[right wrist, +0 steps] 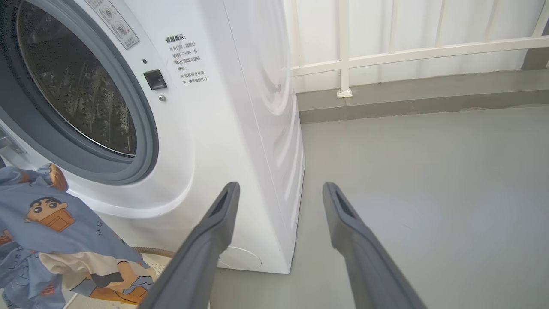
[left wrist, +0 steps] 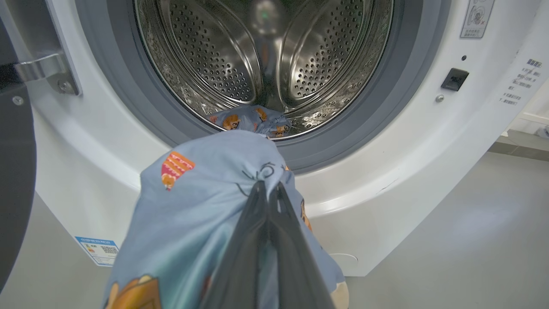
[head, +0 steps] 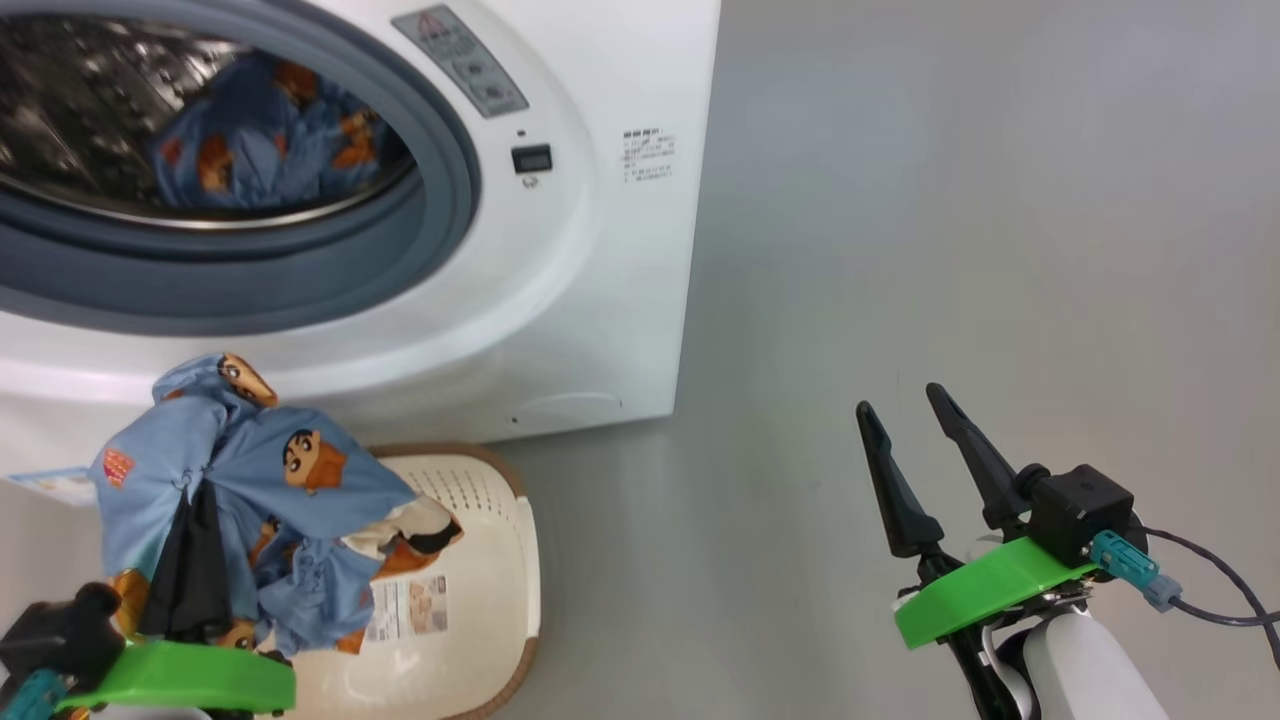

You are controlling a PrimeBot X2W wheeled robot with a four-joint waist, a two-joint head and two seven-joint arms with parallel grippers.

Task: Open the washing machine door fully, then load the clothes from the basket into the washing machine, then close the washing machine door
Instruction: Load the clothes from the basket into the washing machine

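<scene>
left gripper pinches clothes above the basket, before the open washer. right gripper gapes empty over the floor.

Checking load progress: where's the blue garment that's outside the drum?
Head view, lower left: the blue garment hangs from the shut left pincer over the basket, low in front of the washing machine.

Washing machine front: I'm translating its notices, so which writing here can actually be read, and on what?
"温馨提示": heading of the printed notice on the washing machine; smaller lines beneath unreadable.
Grey warning sticker: pictograms, text too blurred.
Blue sticker: too small.
Paper label in the basket: too small.
</scene>
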